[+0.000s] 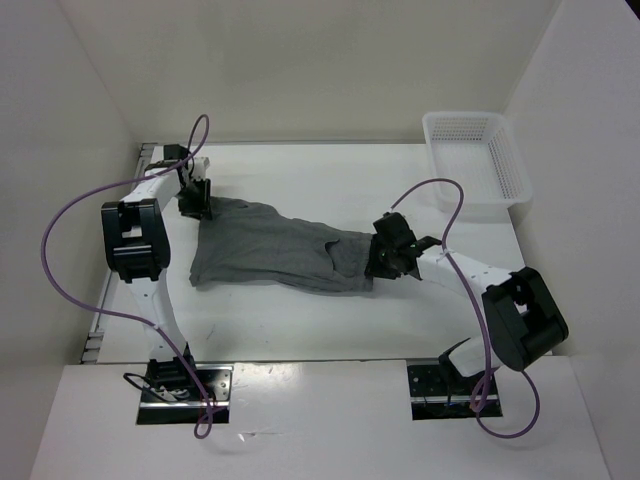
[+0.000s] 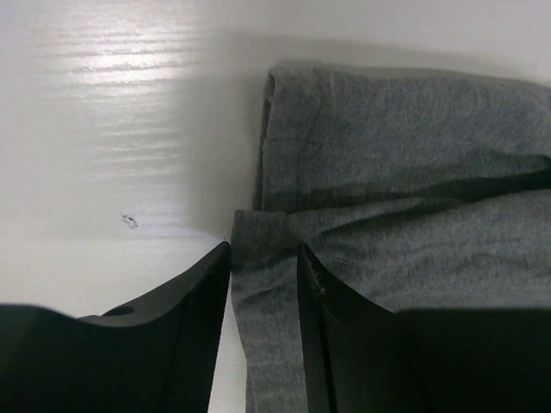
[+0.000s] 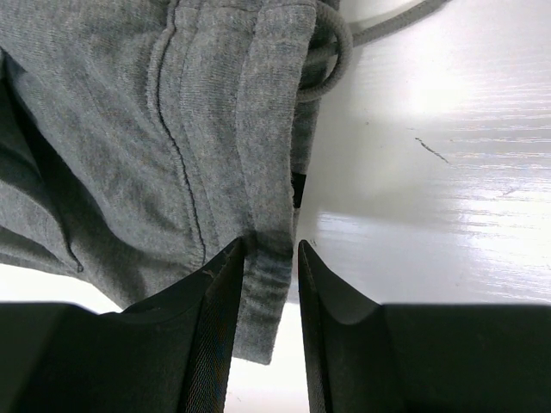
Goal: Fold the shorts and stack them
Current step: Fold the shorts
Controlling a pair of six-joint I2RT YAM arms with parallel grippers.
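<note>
The grey shorts lie spread across the middle of the white table, legs to the left and waist to the right. My left gripper is at the far left corner and is closing on a leg hem; in the left wrist view the fabric runs between the jaws of that gripper. My right gripper is at the right end. In the right wrist view this gripper is part open around the waistband, with the drawstring looped just beyond it.
A white mesh basket stands at the back right of the table. White walls enclose the table on the left, back and right. Purple cables loop off both arms.
</note>
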